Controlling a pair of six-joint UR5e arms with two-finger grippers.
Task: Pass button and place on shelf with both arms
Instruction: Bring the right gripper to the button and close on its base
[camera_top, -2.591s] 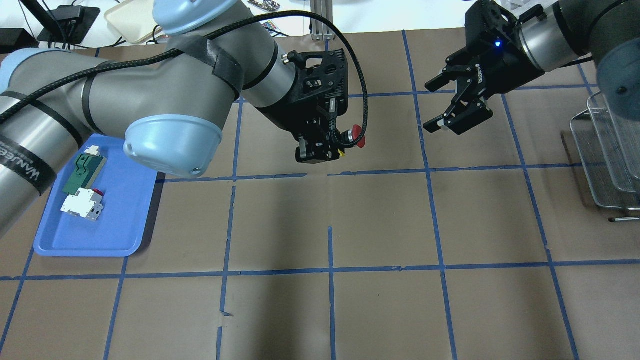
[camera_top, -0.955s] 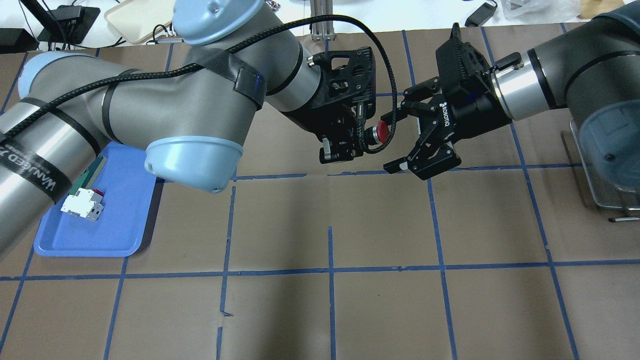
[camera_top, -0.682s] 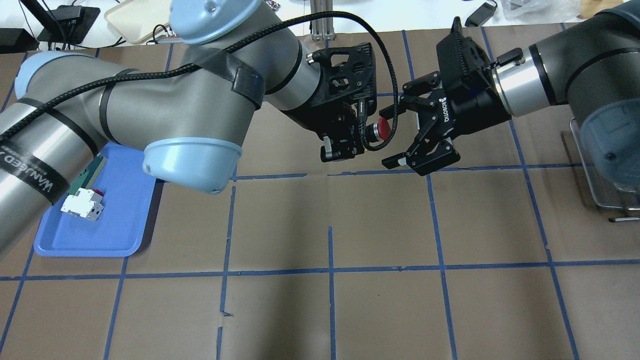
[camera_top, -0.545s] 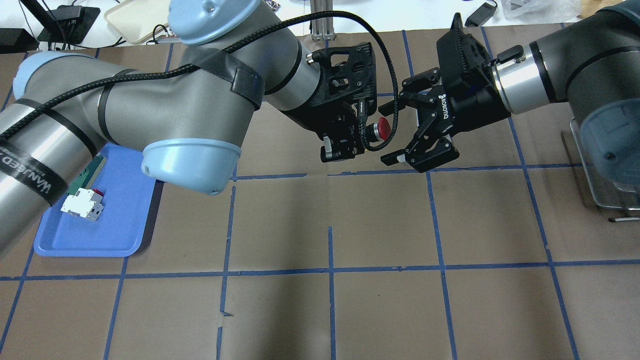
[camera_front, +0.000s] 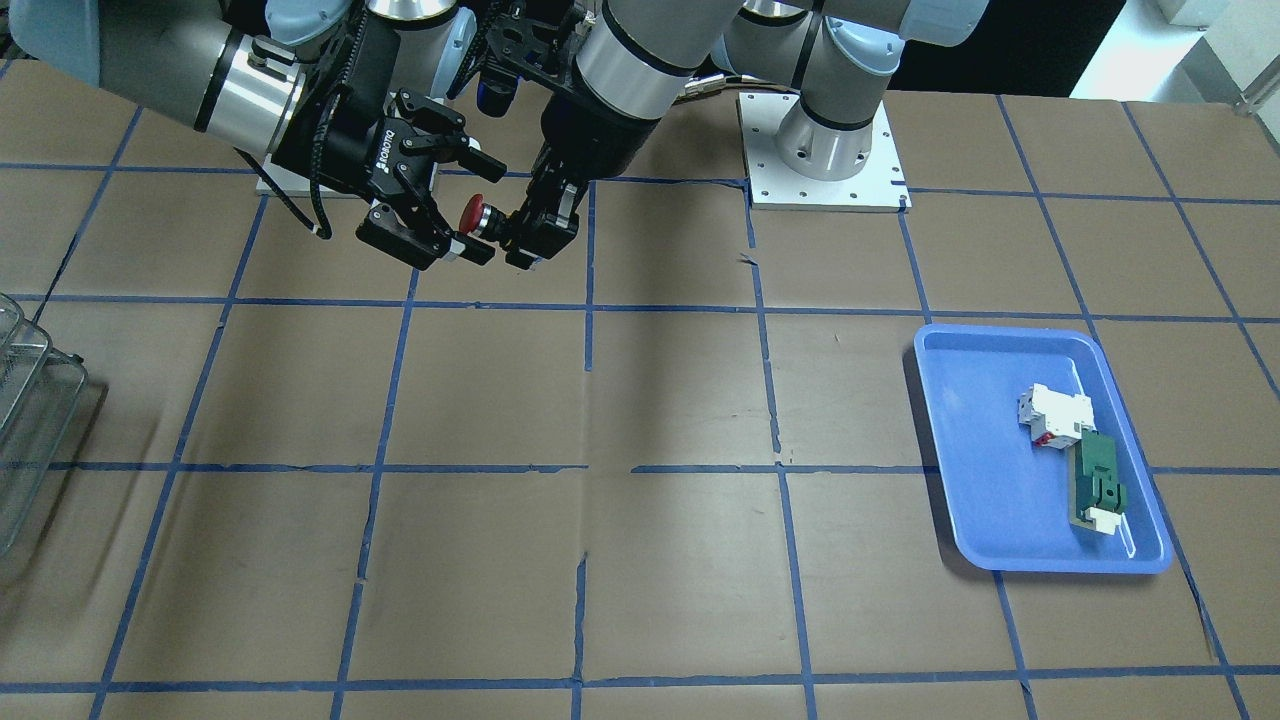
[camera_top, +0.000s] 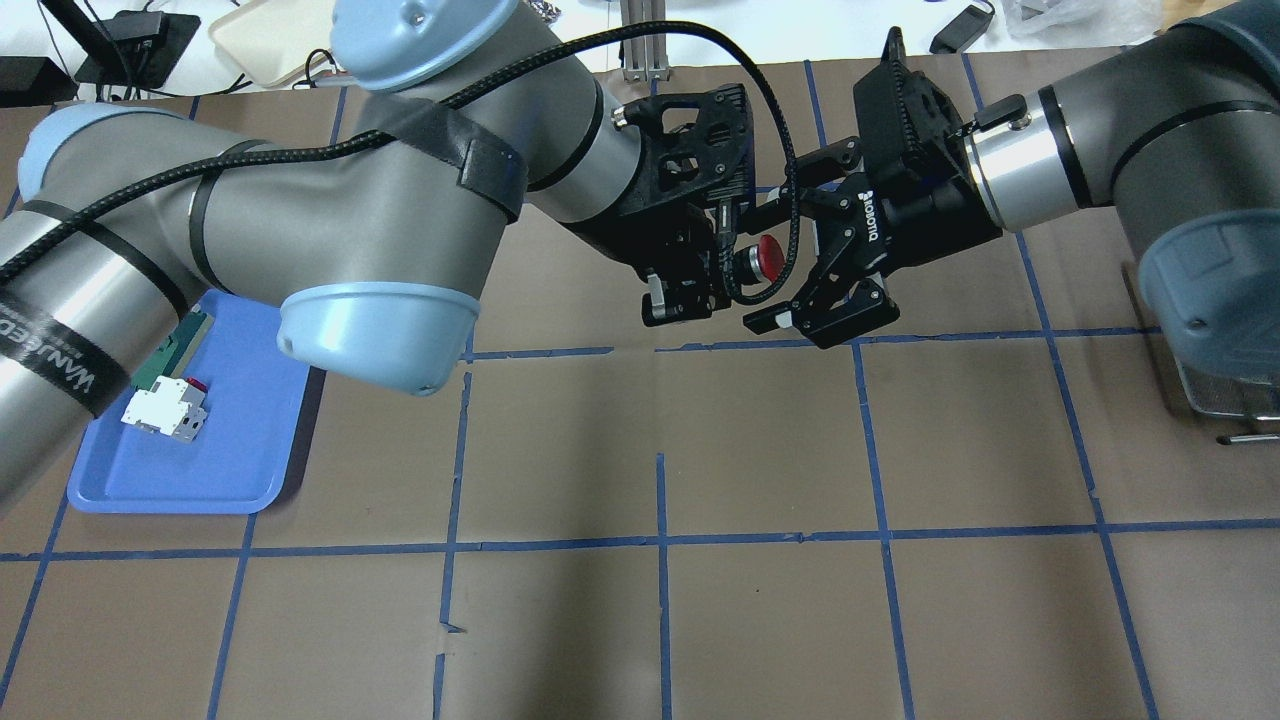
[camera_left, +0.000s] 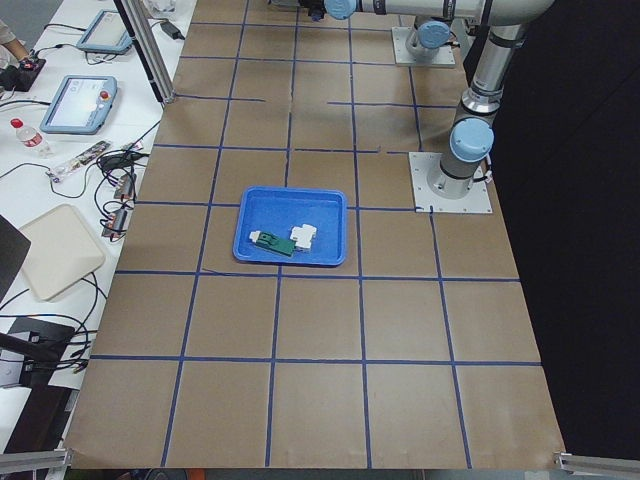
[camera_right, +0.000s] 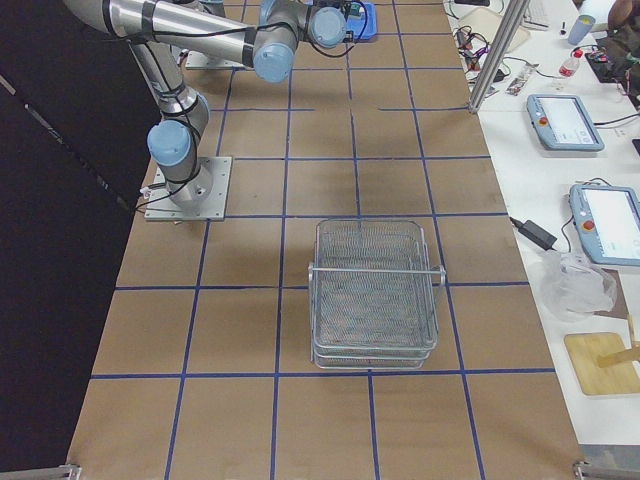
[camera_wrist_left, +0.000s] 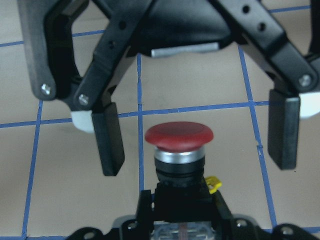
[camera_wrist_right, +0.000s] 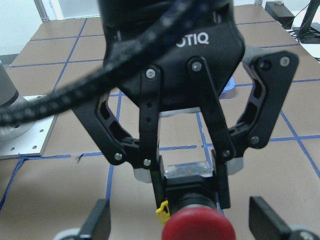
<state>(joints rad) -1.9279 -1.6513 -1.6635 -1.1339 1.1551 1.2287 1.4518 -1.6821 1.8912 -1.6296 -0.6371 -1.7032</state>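
The button (camera_top: 768, 252) is held in mid-air above the desk (camera_top: 760, 620), over its far middle squares, well apart from the shelf (camera_right: 375, 290). Its black and silver body is gripped by the closed jaws of the left arm (camera_top: 400, 200), and its red cap is pointed toward the right arm (camera_top: 1100, 150).

The right arm's jaws are spread wide open and are placed on either side of the red cap. In the left wrist view, one black finger (camera_wrist_left: 110, 137) is seen to the left of the cap and the other (camera_wrist_left: 282, 130) to its right, with a gap on both sides; no contact with the button is seen. In the right wrist view, the cap (camera_wrist_right: 198, 225) is seen at the bottom edge, between the two open fingertips, with the left arm's jaws clamped on the body behind it.

The shelf is set on the desk at the end on the robot's right, and only its wire rim (camera_top: 1220, 400) is seen in the overhead view. A blue tray (camera_top: 180, 480) is placed at the opposite end, and a white block (camera_top: 160, 412) and a green component (camera_front: 1098, 480) are laid in it, touching each other.
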